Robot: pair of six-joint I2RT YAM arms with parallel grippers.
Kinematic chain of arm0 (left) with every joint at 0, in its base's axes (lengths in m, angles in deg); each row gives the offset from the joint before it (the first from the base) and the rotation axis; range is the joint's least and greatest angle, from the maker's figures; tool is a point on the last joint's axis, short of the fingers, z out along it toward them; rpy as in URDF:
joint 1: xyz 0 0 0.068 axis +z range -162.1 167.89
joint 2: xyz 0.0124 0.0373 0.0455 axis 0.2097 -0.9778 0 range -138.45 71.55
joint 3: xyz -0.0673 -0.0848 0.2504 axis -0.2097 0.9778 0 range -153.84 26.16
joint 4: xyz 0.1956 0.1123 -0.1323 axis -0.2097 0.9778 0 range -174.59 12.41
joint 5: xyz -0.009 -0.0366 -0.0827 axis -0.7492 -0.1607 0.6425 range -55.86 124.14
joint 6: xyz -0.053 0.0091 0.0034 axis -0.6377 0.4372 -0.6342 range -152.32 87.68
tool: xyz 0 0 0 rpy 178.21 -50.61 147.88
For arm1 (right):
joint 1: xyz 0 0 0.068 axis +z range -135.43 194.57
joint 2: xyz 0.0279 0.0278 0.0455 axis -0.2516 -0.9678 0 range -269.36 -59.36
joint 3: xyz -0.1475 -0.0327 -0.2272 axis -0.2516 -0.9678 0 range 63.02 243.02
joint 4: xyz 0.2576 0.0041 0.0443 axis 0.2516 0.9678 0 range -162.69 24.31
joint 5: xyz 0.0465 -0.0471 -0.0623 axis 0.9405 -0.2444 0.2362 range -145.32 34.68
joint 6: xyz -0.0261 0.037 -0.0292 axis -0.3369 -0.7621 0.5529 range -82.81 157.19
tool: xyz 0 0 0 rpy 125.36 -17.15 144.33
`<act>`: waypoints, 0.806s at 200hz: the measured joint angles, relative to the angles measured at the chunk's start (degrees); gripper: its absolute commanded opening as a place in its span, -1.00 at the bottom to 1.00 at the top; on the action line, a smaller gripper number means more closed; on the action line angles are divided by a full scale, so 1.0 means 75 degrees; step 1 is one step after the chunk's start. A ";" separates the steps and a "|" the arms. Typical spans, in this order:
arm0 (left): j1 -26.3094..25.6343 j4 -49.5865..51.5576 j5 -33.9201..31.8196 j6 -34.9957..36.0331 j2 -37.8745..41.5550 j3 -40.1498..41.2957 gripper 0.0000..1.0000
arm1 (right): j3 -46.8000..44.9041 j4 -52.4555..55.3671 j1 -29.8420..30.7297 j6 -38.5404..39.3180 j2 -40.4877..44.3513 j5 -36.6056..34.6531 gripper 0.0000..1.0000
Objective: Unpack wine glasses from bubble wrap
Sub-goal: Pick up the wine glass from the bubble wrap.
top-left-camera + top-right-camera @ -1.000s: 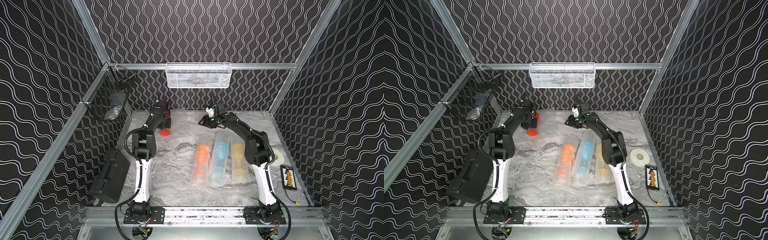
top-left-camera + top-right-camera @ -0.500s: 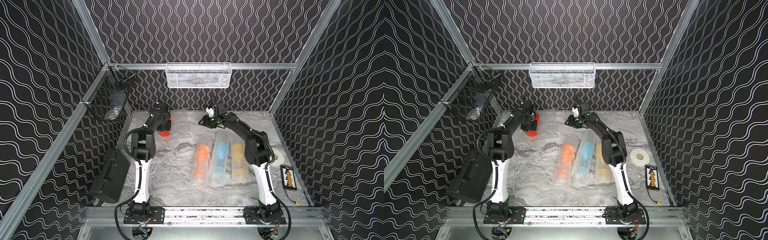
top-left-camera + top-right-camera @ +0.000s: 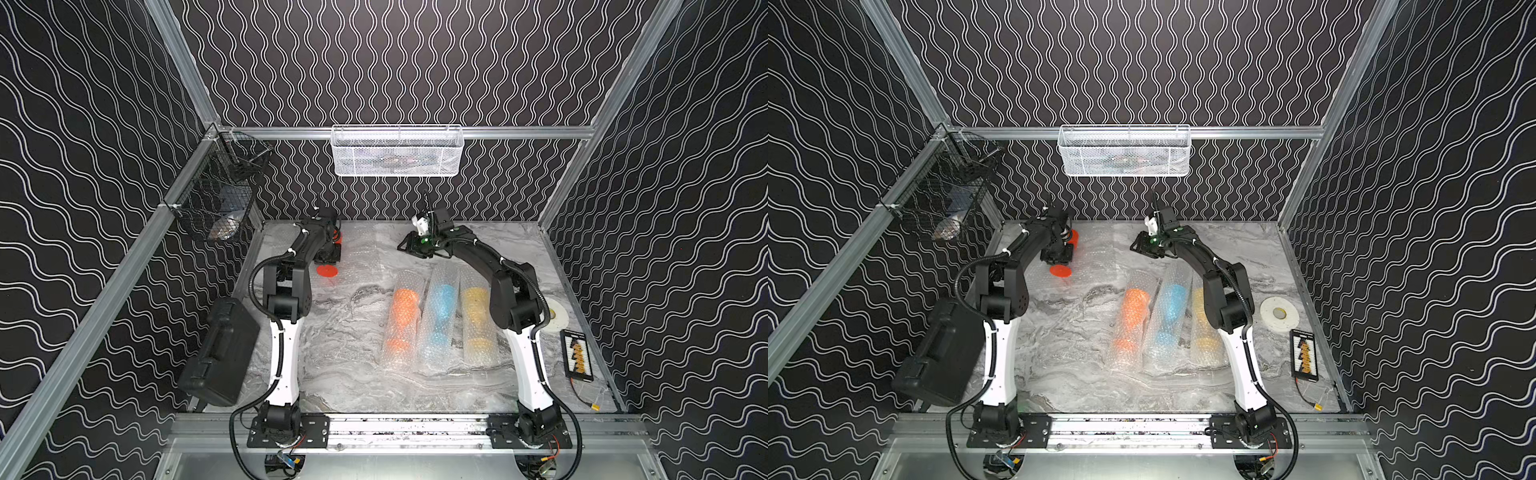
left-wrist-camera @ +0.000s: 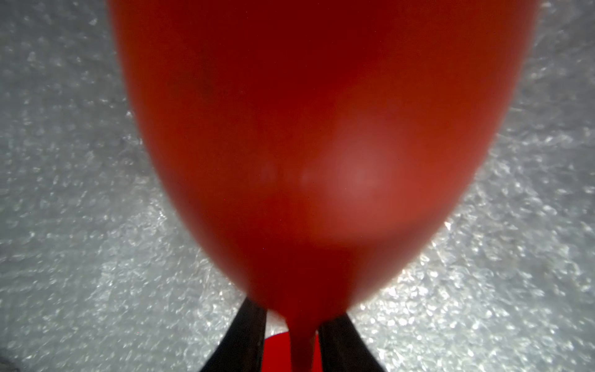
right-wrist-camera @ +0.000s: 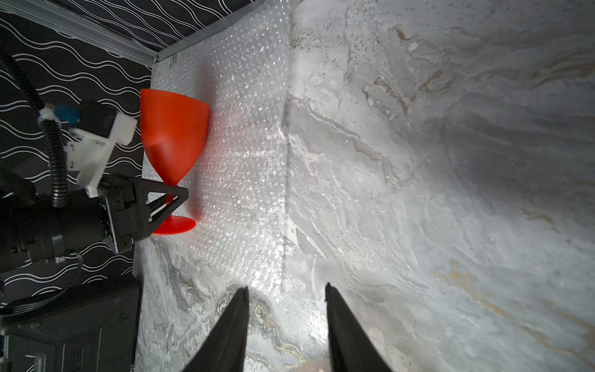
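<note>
Two black fingers of the left gripper straddle the stem of the red goblet. They are set narrow, with a sliver of gap on each side, so nothing is clamped yet. To do this step well, I judge, the gripper should close squarely on the stem, midway between bowl and foot. It should then lift level so the bowl does not drag the loose bubble wrap sheet beneath.

The goblet lies on its side, forward of the white basket and toward the left arm. Its long axis runs straight out from the basket's wall, mouth facing that wall and foot facing away. The right gripper, closer under the basket, hangs part open and empty.
</note>
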 measured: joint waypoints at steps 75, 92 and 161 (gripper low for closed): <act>0.0003 0.0105 0.0058 0.0020 -0.0300 -0.0283 -0.26 | -0.0029 -0.0026 -0.0003 0.0003 0.0041 -0.0003 -0.18; 0.0003 0.0108 0.0055 0.0020 -0.0341 -0.0291 -0.44 | -0.0029 -0.0026 -0.0006 0.0003 0.0041 -0.0003 -0.18; 0.0003 0.0166 0.0058 0.0023 -0.0157 -0.0233 -0.64 | -0.0012 -0.0026 -0.0006 0.0006 0.0038 -0.0003 -0.18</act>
